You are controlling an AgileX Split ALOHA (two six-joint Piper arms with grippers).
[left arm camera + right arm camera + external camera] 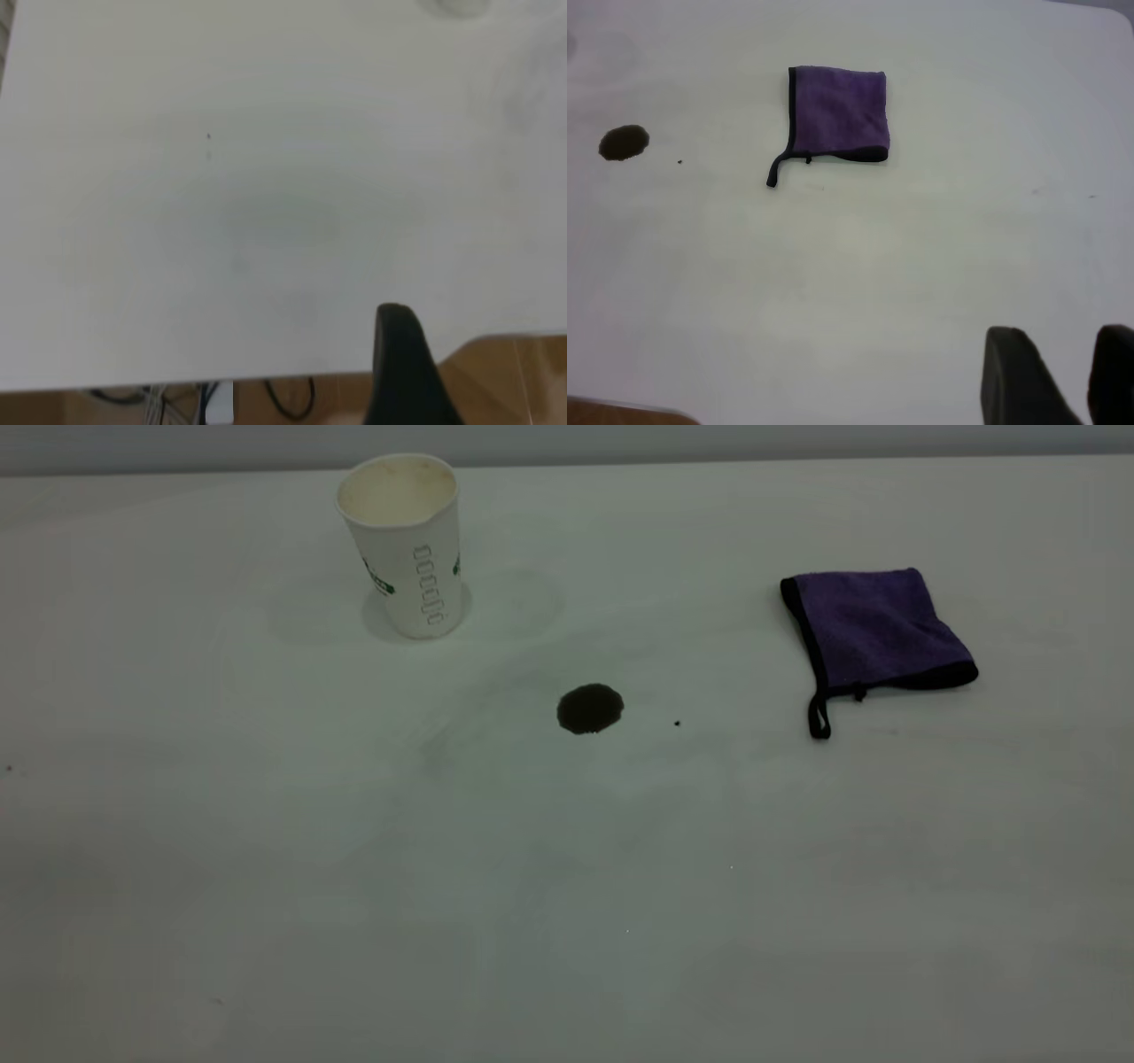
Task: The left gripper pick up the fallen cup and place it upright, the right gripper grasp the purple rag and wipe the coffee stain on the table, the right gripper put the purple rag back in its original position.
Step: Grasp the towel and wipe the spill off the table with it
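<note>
I count one cup (403,545) on my exterior feed, far and to the left. One purple rag (873,633) lies to the right; it carries one black loop tab (819,717) at its near corner. One coffee stain (590,708) sits between the two, nearer to me. Just right of that blot I see one tiny black speck (677,724). All of these rest on one table (567,912). My right wrist feed shows two dark fingers (1019,381); my left wrist feed shows only one finger (403,367).
</note>
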